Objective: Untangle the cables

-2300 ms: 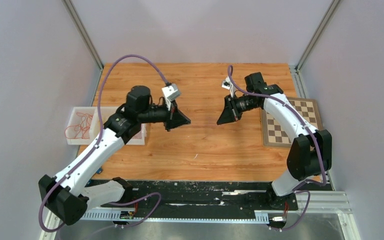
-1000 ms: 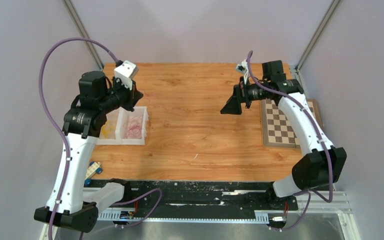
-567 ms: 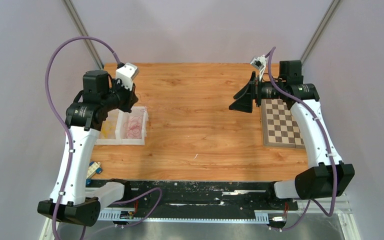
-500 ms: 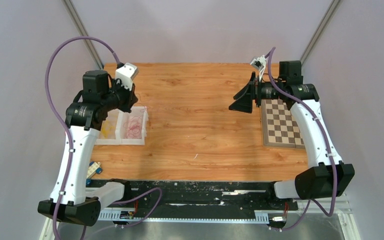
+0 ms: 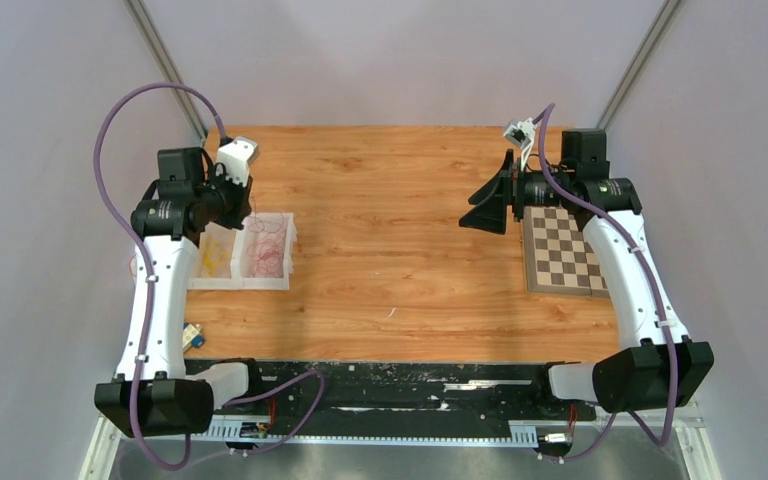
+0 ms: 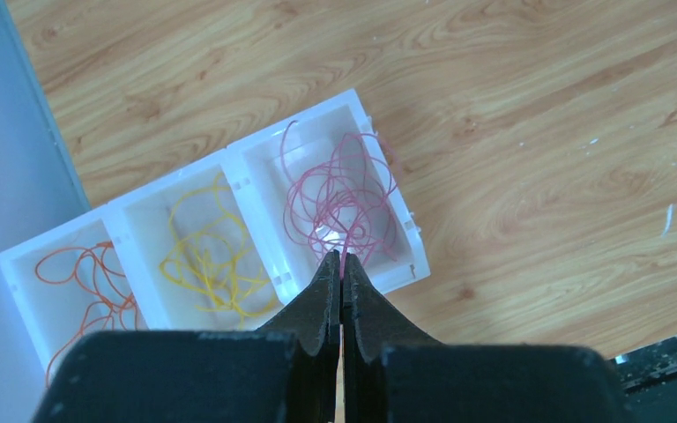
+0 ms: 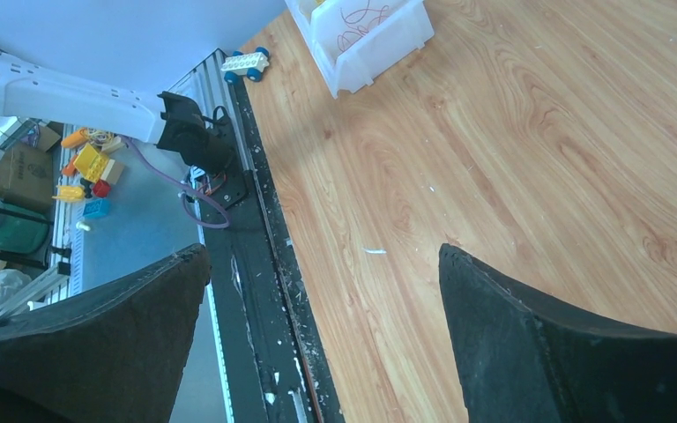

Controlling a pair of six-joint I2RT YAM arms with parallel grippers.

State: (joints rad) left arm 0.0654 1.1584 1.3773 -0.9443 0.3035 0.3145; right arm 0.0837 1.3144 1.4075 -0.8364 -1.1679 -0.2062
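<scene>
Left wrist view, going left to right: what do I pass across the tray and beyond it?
orange cables → yellow cables → pink cables → bare wooden table. Each colour lies in its own compartment of the white tray.

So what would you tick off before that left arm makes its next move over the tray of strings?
1. The left jaws are shut, poised over the pink cables: ok.
2. A strand pinched between them: cannot tell.
3. The right jaws are open and empty, above bare table: ok.
4. One colour per compartment of the white tray, with pink cables, yellow cables and orange cables apart: ok.
5. Pink cables untangled: not ok, they lie in a looped heap.
</scene>
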